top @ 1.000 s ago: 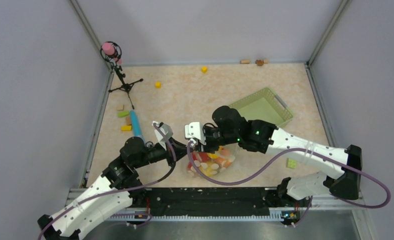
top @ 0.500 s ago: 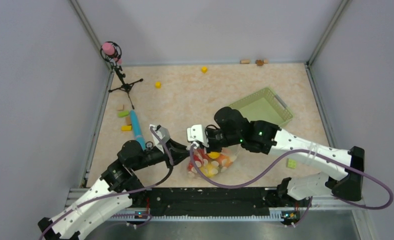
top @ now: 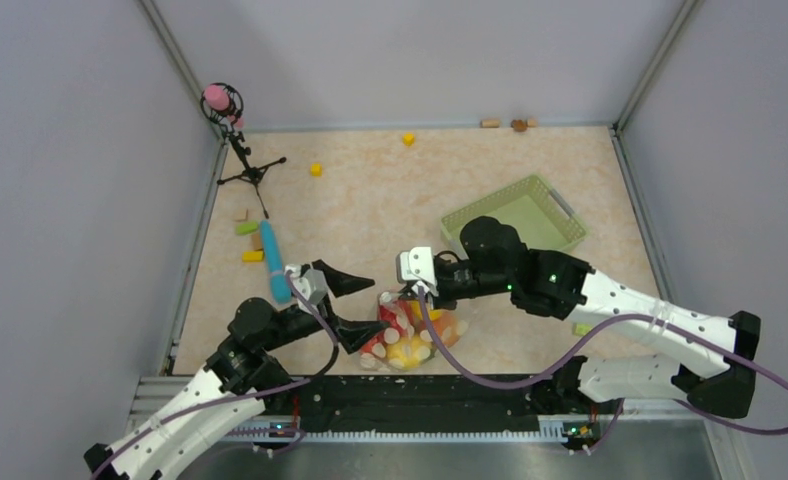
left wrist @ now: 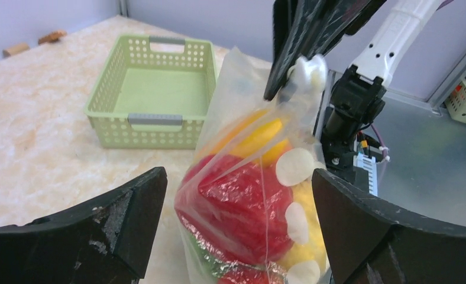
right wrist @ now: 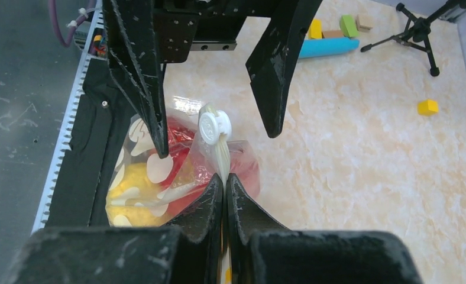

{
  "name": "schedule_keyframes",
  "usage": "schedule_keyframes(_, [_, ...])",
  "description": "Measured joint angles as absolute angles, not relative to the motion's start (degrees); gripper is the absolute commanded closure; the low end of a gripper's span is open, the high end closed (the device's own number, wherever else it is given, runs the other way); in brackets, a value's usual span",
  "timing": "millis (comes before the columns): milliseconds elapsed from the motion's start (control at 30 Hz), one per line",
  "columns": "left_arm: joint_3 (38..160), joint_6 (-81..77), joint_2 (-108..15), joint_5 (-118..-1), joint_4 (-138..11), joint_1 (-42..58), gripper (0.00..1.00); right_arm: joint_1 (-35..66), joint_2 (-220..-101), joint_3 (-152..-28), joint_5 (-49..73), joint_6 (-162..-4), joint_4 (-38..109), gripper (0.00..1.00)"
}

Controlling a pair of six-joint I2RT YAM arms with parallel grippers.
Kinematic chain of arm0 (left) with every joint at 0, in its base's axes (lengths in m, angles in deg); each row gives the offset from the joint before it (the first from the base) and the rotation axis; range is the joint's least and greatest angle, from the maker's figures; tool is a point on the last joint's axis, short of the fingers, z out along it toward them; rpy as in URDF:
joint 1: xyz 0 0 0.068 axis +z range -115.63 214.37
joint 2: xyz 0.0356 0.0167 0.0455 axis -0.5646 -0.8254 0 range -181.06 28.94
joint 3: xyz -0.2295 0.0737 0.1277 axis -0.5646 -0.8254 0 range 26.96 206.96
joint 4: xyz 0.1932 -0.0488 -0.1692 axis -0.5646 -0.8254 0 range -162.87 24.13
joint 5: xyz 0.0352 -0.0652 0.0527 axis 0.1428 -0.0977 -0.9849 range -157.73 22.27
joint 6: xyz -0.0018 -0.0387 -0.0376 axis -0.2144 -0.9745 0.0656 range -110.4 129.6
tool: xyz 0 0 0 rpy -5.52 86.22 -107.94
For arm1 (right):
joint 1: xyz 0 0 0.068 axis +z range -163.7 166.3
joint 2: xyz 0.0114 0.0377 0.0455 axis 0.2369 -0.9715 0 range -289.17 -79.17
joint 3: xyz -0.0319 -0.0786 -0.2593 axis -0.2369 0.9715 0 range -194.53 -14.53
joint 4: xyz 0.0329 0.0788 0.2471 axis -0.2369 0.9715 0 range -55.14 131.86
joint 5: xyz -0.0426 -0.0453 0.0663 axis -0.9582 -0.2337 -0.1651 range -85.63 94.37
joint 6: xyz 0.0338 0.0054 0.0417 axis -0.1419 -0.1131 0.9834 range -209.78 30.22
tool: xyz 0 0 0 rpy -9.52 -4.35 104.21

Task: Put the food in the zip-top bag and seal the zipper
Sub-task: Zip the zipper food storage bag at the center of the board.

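Observation:
The zip-top bag [top: 398, 338], clear with white dots, stands upright near the table's front edge. The food [left wrist: 242, 207] is inside it: red, yellow and a little green show through the plastic. My right gripper [top: 408, 294] is shut on the whitish zipper [right wrist: 222, 155] at the bag's top, just below a white round knob [right wrist: 214, 125]. My left gripper [top: 354, 308] is open. Its fingers [left wrist: 118, 225] stand wide on either side of the bag [left wrist: 248, 177] without touching it.
The pale green basket [top: 560, 228] sits empty behind the right arm. A blue cylinder [top: 273, 262] and small blocks [top: 248, 228] lie to the left, a small tripod [top: 245, 165] at the back left. Yellow cubes [top: 315, 169] and a green block [top: 582, 327] are scattered about.
My left gripper let go of the bag and opened wide. My right gripper shut on the zipper strip and shifted right and nearer, with the bag following.

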State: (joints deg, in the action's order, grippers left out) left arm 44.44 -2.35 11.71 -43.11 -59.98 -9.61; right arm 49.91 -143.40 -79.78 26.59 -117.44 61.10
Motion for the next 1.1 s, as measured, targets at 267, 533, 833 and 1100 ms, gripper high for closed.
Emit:
schedule_keyframes(267, [44.0,-2.3,10.5,-40.6,-51.8,-9.6,0.02,49.9,-144.7,-79.8,23.7,-113.2,59.8,1.0])
schedule_keyframes(533, [44.0,-2.3,3.9,-42.8,-46.8,-9.6,0.06,49.9,-144.9,-79.8,23.2,-111.4,59.7,1.0])
schedule_keyframes(833, [44.1,-2.8,1.0,-44.4,-43.0,-9.6,0.22,49.9,-145.0,-79.8,22.3,-110.9,59.6,1.0])
schedule_keyframes(1100, [44.4,-2.7,1.9,-46.6,-43.1,-9.6,0.39,49.9,-145.0,-79.9,21.8,-110.6,59.7,1.0])
